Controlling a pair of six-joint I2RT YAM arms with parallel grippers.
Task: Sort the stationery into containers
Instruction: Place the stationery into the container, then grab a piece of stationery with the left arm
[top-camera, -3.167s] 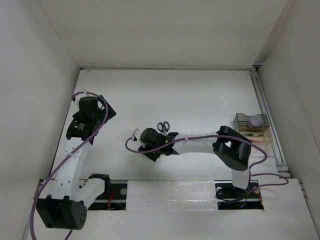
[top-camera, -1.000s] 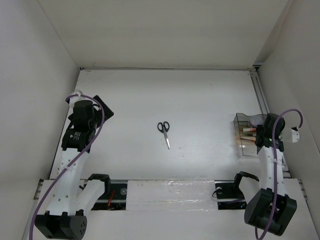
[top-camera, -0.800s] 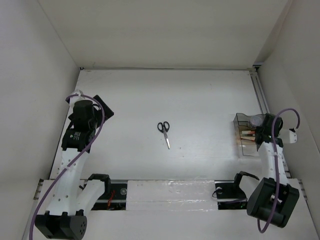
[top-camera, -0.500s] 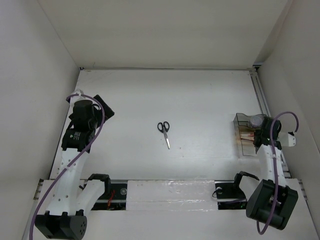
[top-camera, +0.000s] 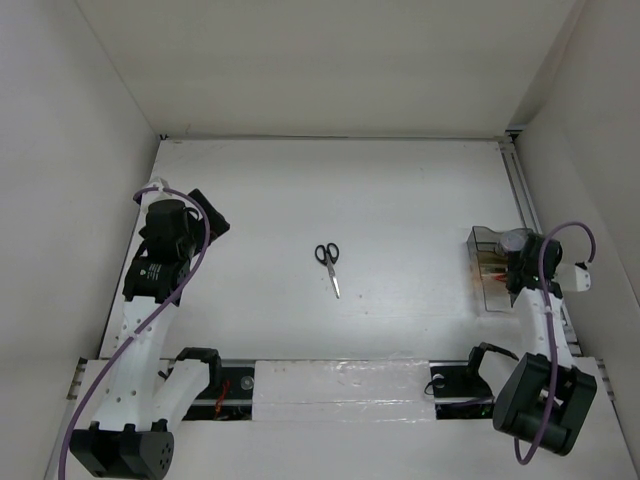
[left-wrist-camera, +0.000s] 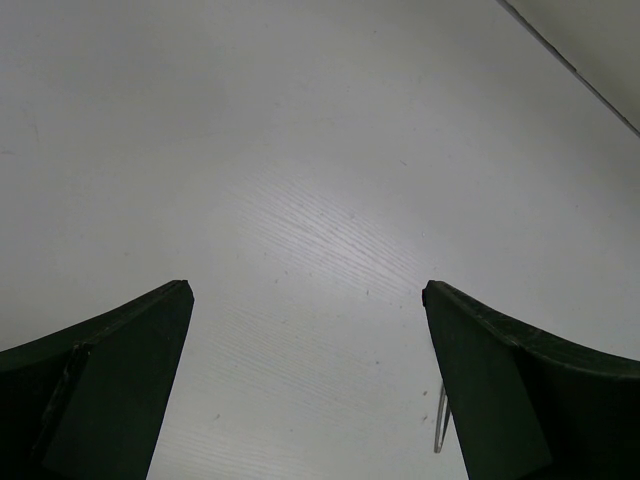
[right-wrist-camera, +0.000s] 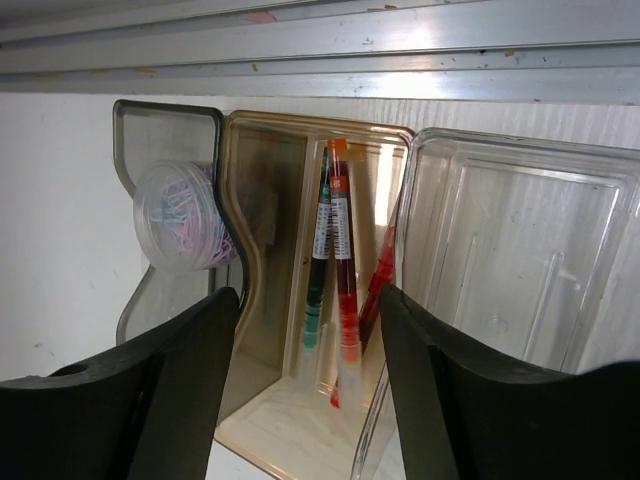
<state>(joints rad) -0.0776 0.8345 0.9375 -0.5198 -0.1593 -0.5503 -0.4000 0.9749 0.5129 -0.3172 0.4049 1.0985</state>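
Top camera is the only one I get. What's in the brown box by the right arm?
Observer: The right wrist camera shows three pens in the amber box: a green pen and two red pens.
Operator: Is the claw holding one?
Observer: No, the right gripper is open, nothing between its fingers.
Operator: What's the round thing next door?
Observer: A clear tub of coloured paper clips, in the grey box.

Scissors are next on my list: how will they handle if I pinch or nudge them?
The scissors look stiff, with slim metal blades, so they should not flex. They lie flat on the smooth table, so a nudge will probably slide them, not roll them. Pinched by one handle loop, the shut blades might swing open.
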